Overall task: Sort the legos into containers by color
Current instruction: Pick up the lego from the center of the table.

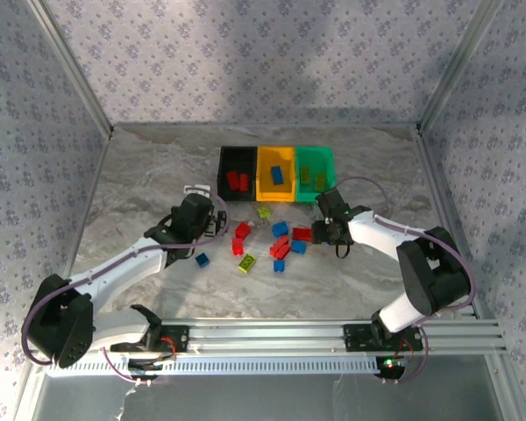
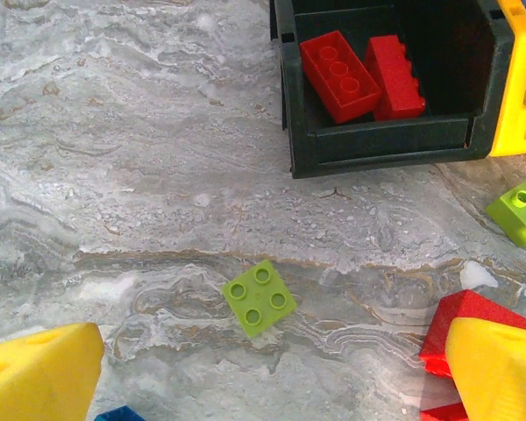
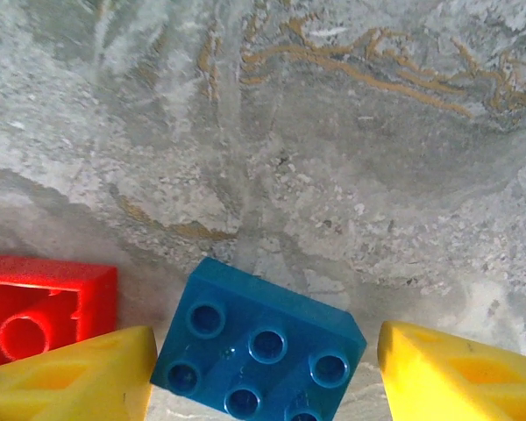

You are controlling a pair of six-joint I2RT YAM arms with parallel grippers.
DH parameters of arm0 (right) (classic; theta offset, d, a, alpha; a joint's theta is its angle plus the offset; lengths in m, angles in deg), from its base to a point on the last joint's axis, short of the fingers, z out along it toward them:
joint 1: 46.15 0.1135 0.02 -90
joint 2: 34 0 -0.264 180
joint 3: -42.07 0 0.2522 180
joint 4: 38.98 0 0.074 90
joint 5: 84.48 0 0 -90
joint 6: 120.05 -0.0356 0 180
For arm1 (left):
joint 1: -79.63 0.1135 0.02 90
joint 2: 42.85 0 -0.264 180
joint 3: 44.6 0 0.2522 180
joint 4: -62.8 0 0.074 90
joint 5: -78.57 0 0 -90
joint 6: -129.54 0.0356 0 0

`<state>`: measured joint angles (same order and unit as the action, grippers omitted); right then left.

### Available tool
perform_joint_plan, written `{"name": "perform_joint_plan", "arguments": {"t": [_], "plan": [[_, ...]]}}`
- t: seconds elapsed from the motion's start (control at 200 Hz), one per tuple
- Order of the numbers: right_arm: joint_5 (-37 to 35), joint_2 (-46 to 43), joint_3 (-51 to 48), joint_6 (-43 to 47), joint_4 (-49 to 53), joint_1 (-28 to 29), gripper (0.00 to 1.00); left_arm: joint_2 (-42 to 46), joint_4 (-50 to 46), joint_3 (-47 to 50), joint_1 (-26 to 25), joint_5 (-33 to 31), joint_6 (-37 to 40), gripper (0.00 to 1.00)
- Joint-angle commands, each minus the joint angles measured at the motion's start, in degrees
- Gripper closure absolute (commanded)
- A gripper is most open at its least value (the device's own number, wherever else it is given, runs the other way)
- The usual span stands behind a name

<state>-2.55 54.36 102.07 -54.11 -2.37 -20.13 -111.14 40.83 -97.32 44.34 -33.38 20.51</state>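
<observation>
1. Right tool [image 3: 265, 338] is down low over the tabletop [image 3: 333, 132], and its yellow fingers [image 3: 456, 368] are partly open. A blue lego [image 3: 259, 342] sits between them. One finger looks like it touches the lego, and the other has a small gap, so I see no tight grip.
2. A red lego [image 3: 44, 303] lies just beside the blue one, on that same touching side.
3. From the top camera I see this right tool [image 1: 337, 237] at the edge of the loose pile, near the green bin [image 1: 316, 152].
4. My left tool [image 2: 272, 331] is wide open and holds nothing. Below it lies a flat green lego [image 2: 259, 298], alone on the tabletop.
5. Near that is the black bin [image 2: 377, 145], with two red bricks [image 2: 342, 74] inside.
6. The three bins stand touching in a row: black, then the orange-yellow bin [image 1: 276, 198], then green. A blue brick [image 1: 277, 174] lies in the middle one.
7. More loose legos [image 1: 280, 250], red, blue and green, lie scattered between the two tools.
</observation>
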Motion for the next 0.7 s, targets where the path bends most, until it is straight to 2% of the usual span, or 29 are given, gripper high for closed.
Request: {"name": "perform_joint_plan", "arguments": {"t": [0.0, 0.065, 0.24, 0.44, 0.695], "plan": [[0.66, 2.41, 1.73, -1.0, 2.77, 0.09, 0.31, 1.98, 2.22, 1.64, 0.89, -0.91, 1.18, 0.0], [2.17, 3.47, 2.52, -1.86, 2.87, 0.59, 0.31, 2.5, 2.24, 1.96, 1.26, -0.08, 0.88, 0.0], [-1.06, 3.25, 4.14, -2.49, 4.48, 2.57, 0.5, 4.11, 2.03, 2.35, 1.79, 1.21, 0.82, 0.0], [-6.03, 0.82, 10.44, -0.64, 10.15, 5.22, 0.52, 3.59, 2.38, 2.49, 2.22, 3.36, 0.22, 0.0], [-3.35, 7.46, 24.83, 3.52, 10.96, 6.93, 0.51, 2.38, 1.61, 1.96, 3.32, 3.74, -0.39, 0.0]]}}
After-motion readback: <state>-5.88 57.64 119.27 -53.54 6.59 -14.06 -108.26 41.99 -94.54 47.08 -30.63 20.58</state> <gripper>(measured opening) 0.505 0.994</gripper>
